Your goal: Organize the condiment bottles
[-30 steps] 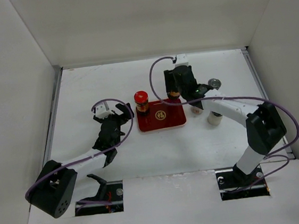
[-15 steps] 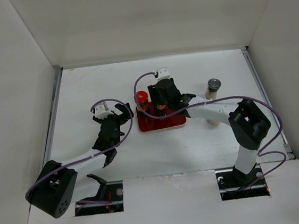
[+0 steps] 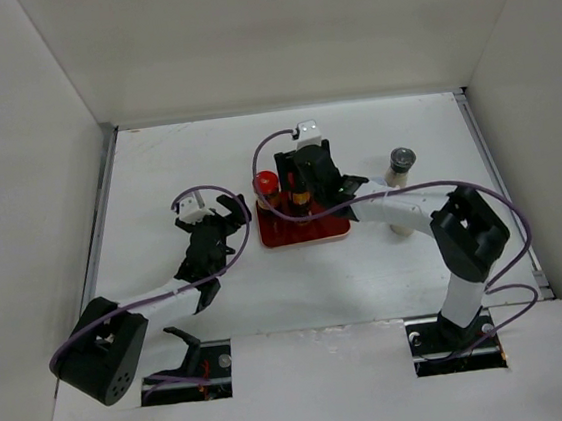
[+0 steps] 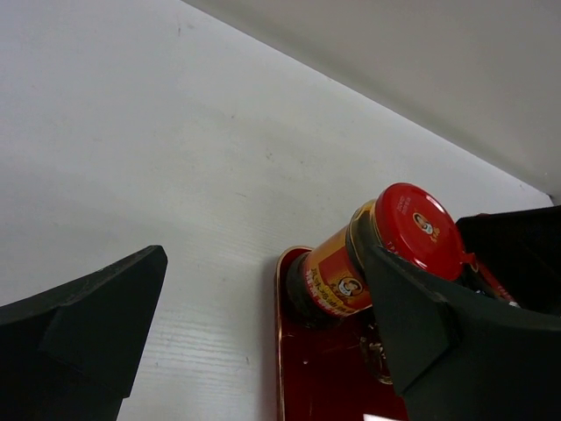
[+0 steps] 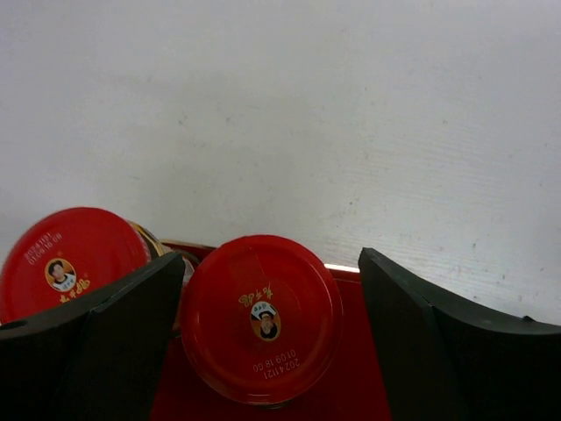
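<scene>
The left gripper (image 3: pixel 227 215) hangs just left of the red tray (image 3: pixel 329 229), above the table (image 3: pixel 155 163), its jaws spread wide and holding nothing. One red-capped jar (image 3: pixel 266 183) stands upright on the tray's left end. Just right of it, also on the tray, stands the second red-capped jar (image 5: pixel 261 317). The right gripper (image 5: pixel 272 259) straddles this jar with its jaws released, and a gap shows beside the cap. Right of the tray, off it, a grey-capped jar (image 3: pixel 400 162) stands upright. Nearer the tray's right edge, a pale jar (image 3: pixel 399 226) shows partly under the right arm.
</scene>
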`<state>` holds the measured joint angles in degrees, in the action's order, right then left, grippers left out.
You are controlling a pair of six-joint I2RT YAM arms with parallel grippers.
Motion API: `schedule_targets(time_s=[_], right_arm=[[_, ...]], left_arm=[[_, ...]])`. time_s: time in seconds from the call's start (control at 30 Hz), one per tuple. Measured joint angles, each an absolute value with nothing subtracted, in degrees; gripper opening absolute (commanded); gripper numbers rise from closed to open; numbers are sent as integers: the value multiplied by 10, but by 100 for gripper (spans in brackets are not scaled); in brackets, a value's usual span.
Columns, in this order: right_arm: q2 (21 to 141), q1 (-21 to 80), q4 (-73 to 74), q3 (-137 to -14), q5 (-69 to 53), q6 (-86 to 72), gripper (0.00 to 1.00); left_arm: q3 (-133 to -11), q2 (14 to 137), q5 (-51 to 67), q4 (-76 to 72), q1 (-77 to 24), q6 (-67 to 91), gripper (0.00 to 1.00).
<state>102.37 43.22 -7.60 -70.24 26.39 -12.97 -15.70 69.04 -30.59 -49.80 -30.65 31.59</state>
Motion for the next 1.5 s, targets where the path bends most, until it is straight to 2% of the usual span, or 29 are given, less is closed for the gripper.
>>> schedule_targets(time_s=[0.13, 0.2, 0.27, 0.37, 0.43, 0.47, 0.5, 0.57, 0.63, 0.83, 1.23, 1.5], right_arm=[[994, 432, -83, -693, 272, -136, 94], [961, 430, -87, -672, 281, -140, 88], [922, 427, -97, -640, 293, -142, 69], [865, 410, -110, -581, 325, -149, 30], [840, 387, -109, -547, 349, -154, 24], [834, 374, -107, -534, 361, -158, 25], [832, 361, -105, -524, 373, -161, 32], [832, 339, -95, -507, 392, -168, 58], [832, 329, -81, -496, 412, -171, 71], [835, 322, -51, -492, 451, -176, 86], [874, 310, -15, -492, 445, -216, 90], [889, 298, -16, -492, 416, -245, 77]], left_arm=[[-157, 695, -305, -497, -306, 319, 98], [-157, 695, -303, -498, -304, 320, 98], [-157, 695, -303, -498, -304, 320, 98], [-157, 694, -303, -500, -303, 320, 98], [-157, 694, -303, -499, -302, 321, 98], [-157, 694, -304, -499, -301, 321, 97], [-157, 694, -304, -499, -301, 322, 96], [-157, 694, -304, -500, -301, 322, 95], [-157, 695, -306, -499, -301, 323, 94], [-157, 695, -307, -499, -301, 324, 94], [-157, 695, -308, -495, -301, 326, 95], [-157, 694, -308, -494, -302, 327, 95]])
